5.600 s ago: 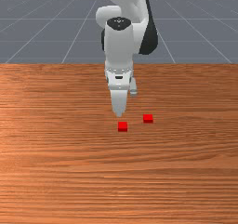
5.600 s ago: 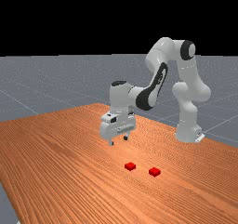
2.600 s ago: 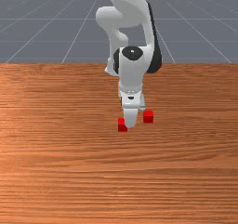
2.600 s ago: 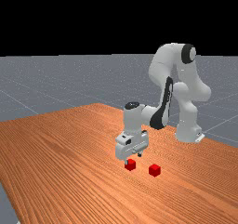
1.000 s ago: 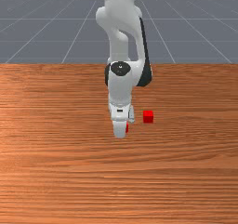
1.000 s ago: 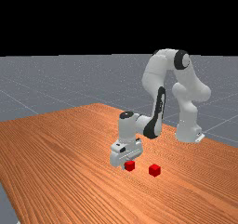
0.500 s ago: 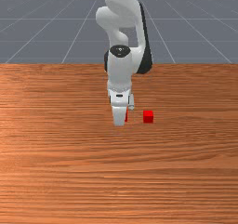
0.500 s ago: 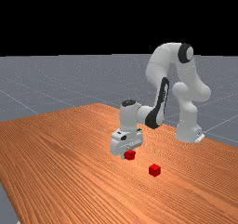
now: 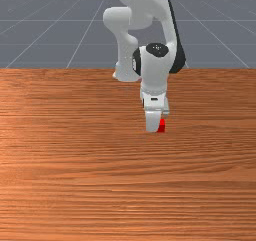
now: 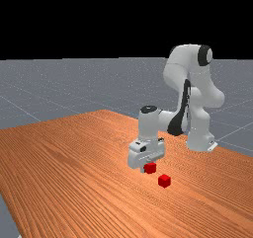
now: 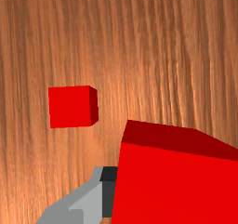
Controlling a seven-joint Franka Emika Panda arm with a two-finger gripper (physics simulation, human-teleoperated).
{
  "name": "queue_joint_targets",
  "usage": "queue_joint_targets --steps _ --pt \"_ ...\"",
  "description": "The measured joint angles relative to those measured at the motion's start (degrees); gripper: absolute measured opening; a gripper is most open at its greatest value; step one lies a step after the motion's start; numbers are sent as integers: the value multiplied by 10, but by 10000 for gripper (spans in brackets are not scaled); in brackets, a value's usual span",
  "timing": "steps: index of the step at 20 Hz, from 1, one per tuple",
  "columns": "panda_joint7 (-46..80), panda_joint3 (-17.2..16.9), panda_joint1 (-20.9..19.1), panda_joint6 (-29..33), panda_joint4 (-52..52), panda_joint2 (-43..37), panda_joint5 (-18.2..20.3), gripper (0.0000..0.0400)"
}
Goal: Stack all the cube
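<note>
My gripper (image 10: 149, 167) is shut on a red cube (image 10: 151, 168), held above the table in the far view. Lower and to the far view's right, a second red cube (image 10: 164, 181) rests on the wood. The front view has part of the red showing beside my front finger (image 9: 152, 121), which covers the rest. In the wrist view the gripper (image 11: 169, 190) has the held cube (image 11: 172, 186) large and close, one dark pad (image 11: 109, 190) against its side; the other finger is hidden. The resting cube (image 11: 69, 107) lies below, apart from the held one.
The orange-brown table (image 10: 74, 173) extends around both cubes. The arm's base stands at the table's far side, to the far view's right.
Over the last half second my hand has carried the held cube toward the front view's right, nearer the resting cube. Earlier, it lifted that cube off the table. The other cube has stayed put.
</note>
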Motion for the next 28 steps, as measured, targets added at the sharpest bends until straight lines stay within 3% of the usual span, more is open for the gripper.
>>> queue_joint_targets --steps 8,9,10,11,13,20,28 --pt "9 5 11 73 -153 -86 -7 198" --pt "-4 13 5 71 -163 -93 8 197" --pt "-6 20 3 72 -162 -91 18 196" --pt "11 12 14 57 -148 -78 1 194" --pt "8 14 13 60 -129 -40 3 189" --pt "25 -2 20 151 -131 -8 -14 187" --pt "87 3 62 113 -109 -15 -11 190"
